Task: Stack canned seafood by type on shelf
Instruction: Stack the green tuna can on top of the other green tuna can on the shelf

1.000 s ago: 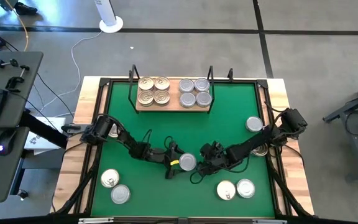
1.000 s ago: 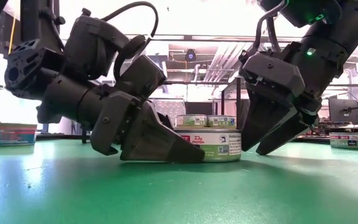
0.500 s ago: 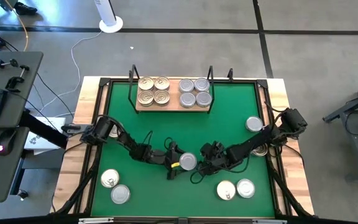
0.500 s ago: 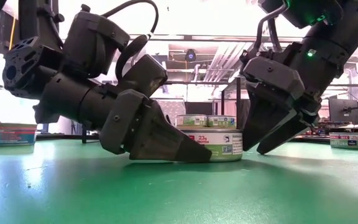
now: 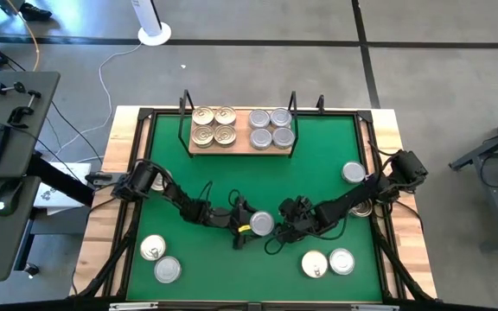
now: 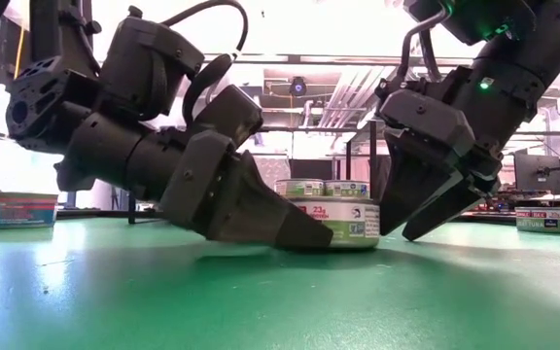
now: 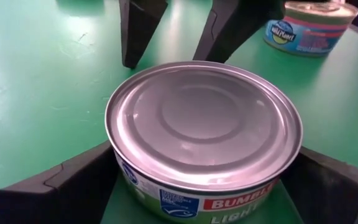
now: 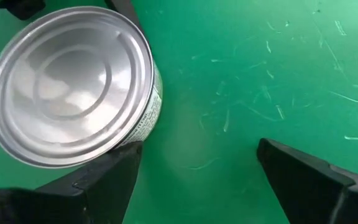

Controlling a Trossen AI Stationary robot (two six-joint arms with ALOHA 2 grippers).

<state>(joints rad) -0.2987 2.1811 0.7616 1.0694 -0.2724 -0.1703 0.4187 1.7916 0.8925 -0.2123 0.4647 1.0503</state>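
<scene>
1. I judge the step in hand to be the pick of one silver-lidded can (image 5: 261, 225), which sits on the green mat (image 5: 318, 173) near the desk's middle, toward 6 o'clock from the shelf (image 5: 236, 142).
2. My left tool (image 5: 245, 227) lies low over the mat with its fingers spread wide on either side of this can; in the left wrist view the can (image 7: 204, 134) fills the gap between them, and I see no squeeze on it yet.
3. My right tool (image 5: 285, 226) sits just beside the same can at its 3 o'clock, tips angled down at the mat, fingers apart and holding nothing; one finger is close against the can's wall.
4. Next, I reckon, the left tool must close on the can's sides and lift it level, while the right clears out of the way.
5. Both arms reach inward from the desk's edges, elbows bent low.
6. Farther off, at 12 o'clock, the shelf carries gold-lidded cans (image 5: 213, 125) on one side and silver-lidded cans (image 5: 271, 127) on the other; this can belongs with the silver group.
</scene>
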